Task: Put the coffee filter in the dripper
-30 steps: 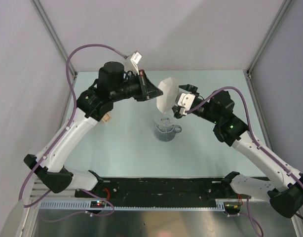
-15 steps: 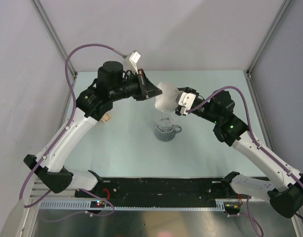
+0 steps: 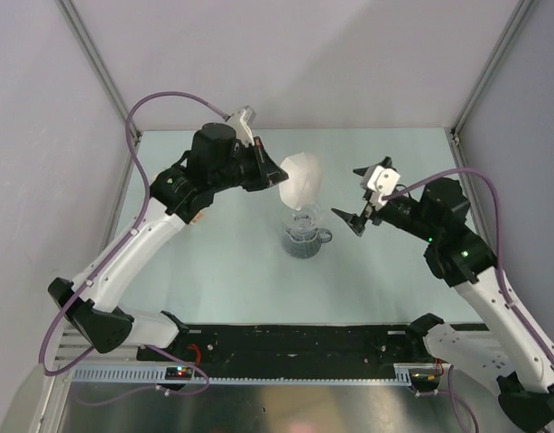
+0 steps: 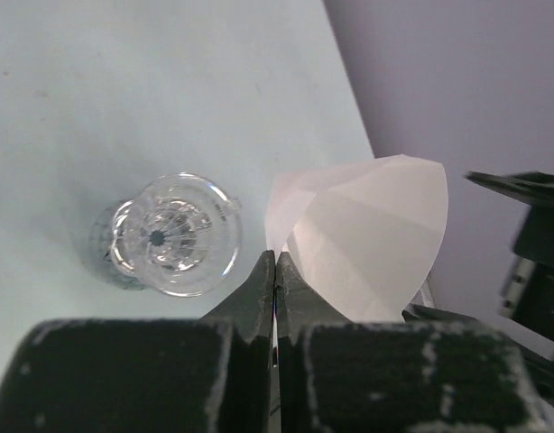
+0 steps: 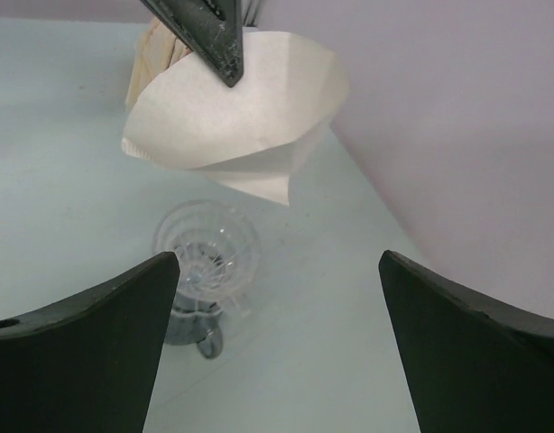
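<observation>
The coffee filter [image 3: 301,179], a white paper cone opened out, hangs pinched at its rim in my left gripper [image 3: 279,173], which is shut on it. It hangs above and slightly behind the dripper [image 3: 304,240], a translucent grey ribbed cup standing upright on the table with its handle to the right. The left wrist view shows the filter [image 4: 367,230] beside the shut fingertips [image 4: 266,271] and the dripper [image 4: 173,236] below. My right gripper [image 3: 362,204] is open and empty, to the right of the filter. Its view shows the filter [image 5: 232,117] over the dripper [image 5: 205,254].
A tan flat stack [image 3: 198,214] lies on the table under the left arm and also shows behind the filter in the right wrist view [image 5: 155,54]. Grey walls close in the back and both sides of the pale table [image 3: 232,262].
My right gripper has let go of the filter, opened and drawn back to the right. My left gripper now holds the filter alone and has lowered it slightly, toward the dripper.
</observation>
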Available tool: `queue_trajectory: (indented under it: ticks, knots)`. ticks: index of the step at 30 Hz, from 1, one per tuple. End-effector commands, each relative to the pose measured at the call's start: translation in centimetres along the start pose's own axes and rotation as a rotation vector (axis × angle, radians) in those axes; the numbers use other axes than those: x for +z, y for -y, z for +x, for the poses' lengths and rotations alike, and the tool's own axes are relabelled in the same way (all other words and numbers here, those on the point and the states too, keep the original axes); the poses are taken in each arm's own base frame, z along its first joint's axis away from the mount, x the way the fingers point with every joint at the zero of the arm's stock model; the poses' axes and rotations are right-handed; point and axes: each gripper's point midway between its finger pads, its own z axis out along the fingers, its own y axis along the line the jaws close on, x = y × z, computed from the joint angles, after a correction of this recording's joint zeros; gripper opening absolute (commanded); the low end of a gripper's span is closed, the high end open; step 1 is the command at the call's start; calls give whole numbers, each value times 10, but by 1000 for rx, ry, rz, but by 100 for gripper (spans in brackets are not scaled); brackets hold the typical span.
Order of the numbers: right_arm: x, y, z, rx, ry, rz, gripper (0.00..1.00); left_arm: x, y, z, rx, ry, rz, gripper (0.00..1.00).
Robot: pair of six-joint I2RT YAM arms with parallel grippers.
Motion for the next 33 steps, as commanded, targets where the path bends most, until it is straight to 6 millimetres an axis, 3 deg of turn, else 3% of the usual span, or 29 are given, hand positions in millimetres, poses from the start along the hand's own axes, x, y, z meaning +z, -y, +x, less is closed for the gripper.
queue_trajectory:
  ticks: [1, 10, 25, 29, 33]
  knots:
    - [-24, -12, 4, 196, -44, 0, 98, 1, -27, -1, 0, 37, -114, 0]
    - [-32, -20, 11, 393, -100, -9, 89, 25, -59, 31, -35, -60, -209, 0]
    - [-5, -14, 32, 466, -146, -40, 81, 67, -92, 78, -100, -235, -291, 0]
    - [5, -14, 44, 488, -177, -52, 75, 78, -90, 80, -77, -257, -271, 18]
    - [9, -15, 49, 497, -184, -68, 70, 66, -84, 64, -18, -208, -248, 49]
